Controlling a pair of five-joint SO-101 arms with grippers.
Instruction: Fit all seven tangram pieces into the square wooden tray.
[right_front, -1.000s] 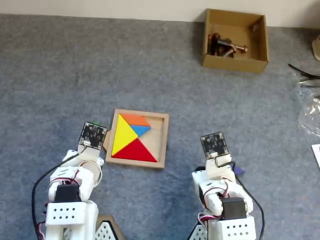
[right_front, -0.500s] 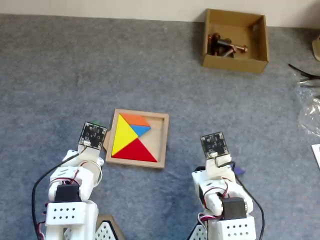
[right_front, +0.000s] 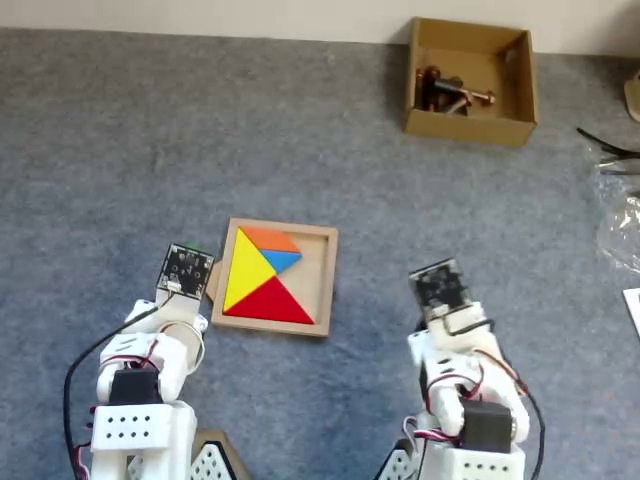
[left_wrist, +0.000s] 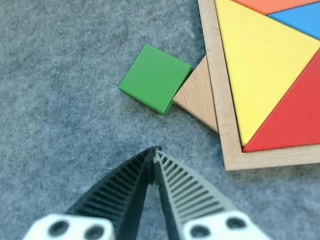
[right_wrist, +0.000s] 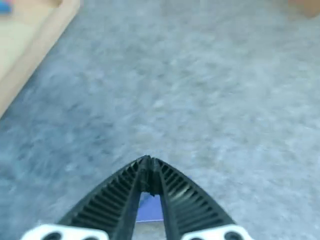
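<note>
The square wooden tray (right_front: 327, 282) lies on the grey carpet and holds yellow (right_front: 243, 270), orange (right_front: 268, 238), blue (right_front: 282, 260) and red (right_front: 272, 300) pieces; its right part is bare wood. Just outside the tray's left rim (left_wrist: 218, 107), a green square (left_wrist: 155, 78) touches a plain wooden triangle (left_wrist: 199, 95). My left gripper (left_wrist: 154, 151) is shut and empty, its tips a little short of those two pieces. My right gripper (right_wrist: 147, 161) is shut above the carpet to the right of the tray corner (right_wrist: 35, 42). A blue-violet piece (right_wrist: 150, 207) shows through the gap near the fingers' base.
A cardboard box (right_front: 512, 123) with metal parts stands at the back right. Clear plastic (right_front: 622, 232) and dark cables (right_front: 605, 150) lie at the right edge. Open carpet stretches behind the tray and between the two arms.
The right arm has shifted a little to the right, and the violet piece beside it has gone out of sight in the high view. The left arm and tray have not moved.
</note>
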